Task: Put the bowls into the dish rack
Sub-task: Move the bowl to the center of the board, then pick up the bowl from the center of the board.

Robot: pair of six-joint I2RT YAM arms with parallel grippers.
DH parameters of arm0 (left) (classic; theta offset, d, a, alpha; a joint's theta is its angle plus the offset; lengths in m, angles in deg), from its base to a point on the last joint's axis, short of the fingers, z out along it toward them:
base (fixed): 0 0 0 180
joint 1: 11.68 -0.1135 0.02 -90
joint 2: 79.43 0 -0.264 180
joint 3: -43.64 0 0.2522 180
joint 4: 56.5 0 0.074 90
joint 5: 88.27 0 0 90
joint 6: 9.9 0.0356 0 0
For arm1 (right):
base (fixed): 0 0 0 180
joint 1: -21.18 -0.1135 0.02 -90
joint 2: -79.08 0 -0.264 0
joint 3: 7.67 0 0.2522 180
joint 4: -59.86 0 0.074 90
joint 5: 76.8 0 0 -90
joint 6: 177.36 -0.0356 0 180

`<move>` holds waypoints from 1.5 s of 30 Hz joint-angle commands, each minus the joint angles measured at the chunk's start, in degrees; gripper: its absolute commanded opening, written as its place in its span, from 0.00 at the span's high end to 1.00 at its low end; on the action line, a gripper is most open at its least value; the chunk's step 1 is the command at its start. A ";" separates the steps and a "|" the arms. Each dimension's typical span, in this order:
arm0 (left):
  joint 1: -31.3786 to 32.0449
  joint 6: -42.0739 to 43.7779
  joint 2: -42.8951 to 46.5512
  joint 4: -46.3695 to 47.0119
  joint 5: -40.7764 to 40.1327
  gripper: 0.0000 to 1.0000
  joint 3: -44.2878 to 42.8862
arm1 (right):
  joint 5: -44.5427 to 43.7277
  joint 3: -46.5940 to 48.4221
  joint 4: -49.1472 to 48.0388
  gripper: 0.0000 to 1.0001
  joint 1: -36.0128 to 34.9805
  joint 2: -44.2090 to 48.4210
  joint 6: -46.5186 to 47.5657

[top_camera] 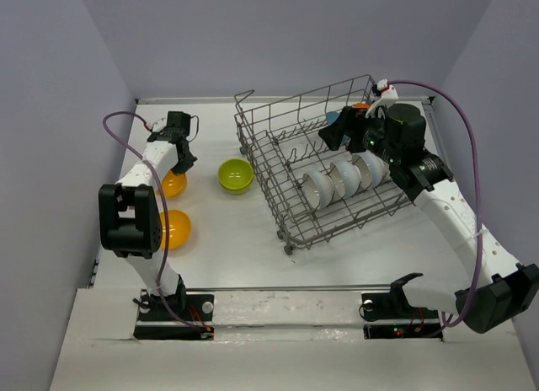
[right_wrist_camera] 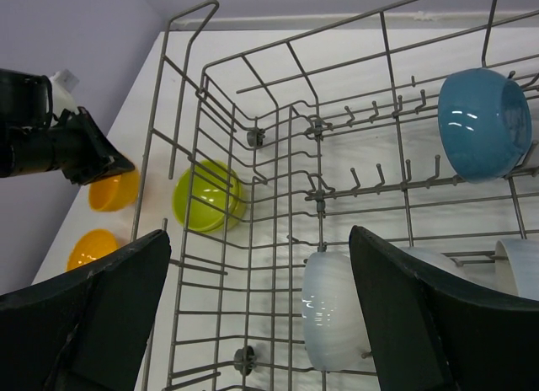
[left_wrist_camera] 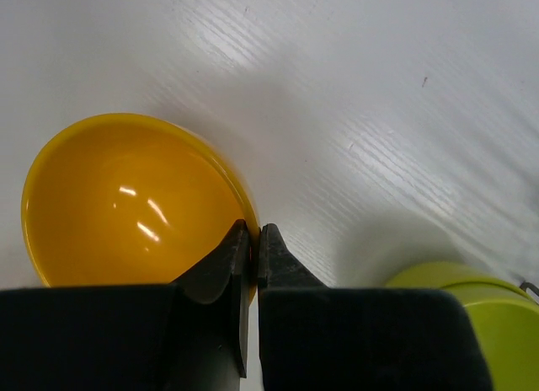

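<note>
we've three glossy white bowls and a round blue bowl stood in the grey wire dish rack, twd the right edge of the table. left gripper pinches the rim of a glossy orange bowl nr the left edge. a second orange bowl and two nested lime green bowls sit loose. right gripper is spread, empty, over the rack. approx half done, we reckon.

— What is closing the scene in?
— Three plain, pale lilac walls are standing around it: a back wall, a left wall and a right wall.
— And underneath?
— A flat white table top is stretching between them and running up to the back wall. Close up, fine streaks are showing in its surface. Soft, even light is falling from above, throwing only faint grey shadows.
</note>
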 commanded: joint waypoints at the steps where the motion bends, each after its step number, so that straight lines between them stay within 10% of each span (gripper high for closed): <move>1: -0.25 -0.26 -0.43 3.43 -3.75 1.00 -0.76 | 0.81 -0.27 -3.35 0.08 -0.09 0.68 0.21; 15: -0.34 1.23 -5.36 4.83 -3.75 0.80 -4.01 | 1.07 -0.71 -3.26 0.08 -0.09 0.50 0.64; 28: -0.25 1.94 -1.16 6.41 -2.26 0.40 -2.96 | 0.81 -0.88 -3.35 0.06 -0.09 0.59 0.82; 45: 2.21 -4.04 20.74 -5.71 -0.94 0.36 11.63 | 1.60 -0.88 -3.35 0.05 -0.09 0.06 0.65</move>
